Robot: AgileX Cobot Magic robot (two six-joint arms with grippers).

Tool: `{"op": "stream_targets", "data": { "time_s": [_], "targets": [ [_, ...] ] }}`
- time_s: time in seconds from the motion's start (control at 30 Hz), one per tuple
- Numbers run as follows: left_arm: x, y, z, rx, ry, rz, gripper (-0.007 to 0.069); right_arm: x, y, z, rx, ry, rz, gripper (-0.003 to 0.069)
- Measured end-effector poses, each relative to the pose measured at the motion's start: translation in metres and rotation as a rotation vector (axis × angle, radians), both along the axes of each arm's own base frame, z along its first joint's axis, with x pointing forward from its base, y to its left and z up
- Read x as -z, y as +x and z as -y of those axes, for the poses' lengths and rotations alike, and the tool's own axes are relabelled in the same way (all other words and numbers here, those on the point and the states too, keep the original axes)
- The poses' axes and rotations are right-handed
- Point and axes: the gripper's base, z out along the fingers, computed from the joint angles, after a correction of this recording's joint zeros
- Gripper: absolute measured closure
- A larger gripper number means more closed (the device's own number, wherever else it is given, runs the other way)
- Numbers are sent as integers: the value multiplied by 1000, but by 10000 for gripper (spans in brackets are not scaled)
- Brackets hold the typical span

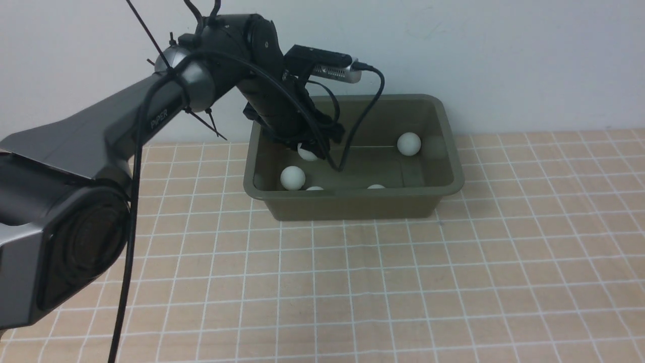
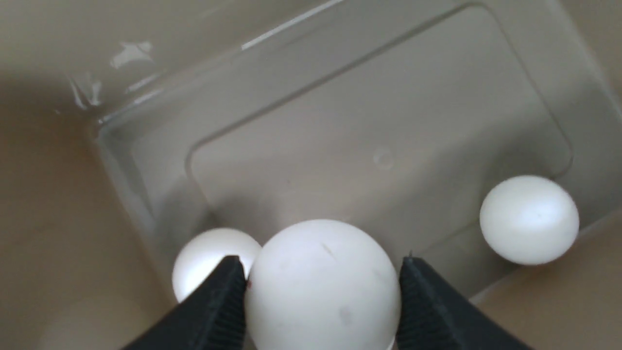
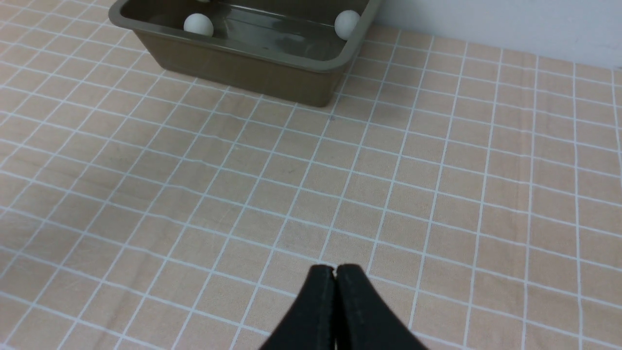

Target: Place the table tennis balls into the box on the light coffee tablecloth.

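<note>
Table tennis ball sits clamped between the left gripper's black fingers, the arm angled down into the olive-green box; right gripper pressed closed above the tablecloth.

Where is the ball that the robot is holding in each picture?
Front view: the held ball peeks out under the left hand, over the box's left half.
Left wrist view: big, low in the middle, between the fingers.
Right wrist view: not in it.
Shared landmark: the box.
</note>
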Motion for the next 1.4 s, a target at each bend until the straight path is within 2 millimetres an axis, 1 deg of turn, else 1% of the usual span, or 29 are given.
{"op": "stream_targets", "data": {
  "time_s": [0.17, 0.23, 0.27, 0.4, 0.43, 0.47, 0.5, 0.53, 0.57, 0.63, 0.67, 0.77, 0.8, 0.83, 0.87, 0.9, 0.93, 0.97, 1.0, 1.03, 1.07, 1.1, 1.13, 1.17, 1.2, 1.27, 1.3, 1.33, 1.4],
  "targets": [
    [19, 0, 0, 10, 26, -68, 294, 0, 0, 0, -2, 2, -3, 676],
    [23, 0, 1, 13, 30, -73, 255, 0, 0, 0, -2, 2, -3, 676],
    [22, 0, 1, 13, 30, -72, 222, 0, 0, 0, -2, 2, -4, 676],
    [12, 3, 2, 13, 18, -40, 138, 0, 0, 0, -2, 2, -4, 676],
    [10, 4, 2, 14, 16, -36, 136, 0, 0, 0, -2, 2, -4, 676],
    [3, 5, 2, 16, 11, -23, 127, 0, 0, 0, -2, 2, -4, 676],
    [-1, 5, 2, 18, 10, -20, 127, 0, 0, 0, -2, 2, -4, 676],
    [-10, 4, 2, 26, 13, -23, 132, 0, 0, 0, -2, 2, -4, 676],
    [-12, 4, 3, 26, 11, -18, 132, 0, 0, 0, -2, 2, -4, 676],
    [-31, 1, 1, 45, 29, -29, 180, 0, 0, 0, -2, 2, -4, 676],
    [-44, 0, 0, 49, 33, -6, 214, 0, 0, 1, 4, -6, 0, 676],
    [-82, -4, -6, 43, 44, 88, 369, -1, 1, 2, 17, -20, 20, 676],
    [-85, -5, -6, 42, 44, 94, 381, -1, 1, 2, 17, -19, 21, 676],
    [-103, -11, -9, 40, 44, 128, 470, -2, 2, 4, 30, -35, 36, 676],
    [-119, -18, -12, 40, 40, 157, 537, -3, 3, 5, 41, -49, 48, 676],
    [-143, -28, -17, 42, 29, 205, 607, -3, 4, 7, 55, -68, 60, 676],
    [-153, -33, -18, 43, 24, 226, 631, -3, 4, 8, 62, -77, 66, 676],
    [-174, -44, -23, 46, 12, 268, 663, -4, 5, 10, 78, -99, 78, 676],
    [-188, -52, -25, 47, 4, 297, 676, -5, 5, 11, 84, -107, 85, 676],
    [-207, -64, -30, 50, -8, 340, 687, -6, 6, 13, 97, -124, 100, 676],
    [-211, -66, -30, 51, -11, 347, 690, -6, 6, 13, 99, -125, 104, 676],
    [-232, -81, -36, 56, -22, 394, 693, -7, 7, 14, 107, -136, 120, 676],
    [-245, -92, -40, 59, -29, 423, 693, -8, 8, 15, 112, -142, 134, 676],
    [-250, -96, -42, 60, -31, 433, 693, -8, 8, 15, 115, -146, 140, 676],
    [-269, -115, -49, 67, -36, 474, 693, -9, 10, 15, 119, -151, 165, 676],
    [-281, -131, -55, 76, -37, 499, 693, -6, 14, 14, 121, -152, 189, 676],
    [-290, -145, -60, 82, -32, 513, 693, 0, 18, 13, 120, -151, 195, 676],
    [-292, -149, -62, 84, -30, 516, 693, 2, 19, 12, 119, -150, 194, 676],
    [-301, -173, -72, 81, -15, 526, 693, 17, 27, 9, 119, -144, 169, 676]
  ]
}}
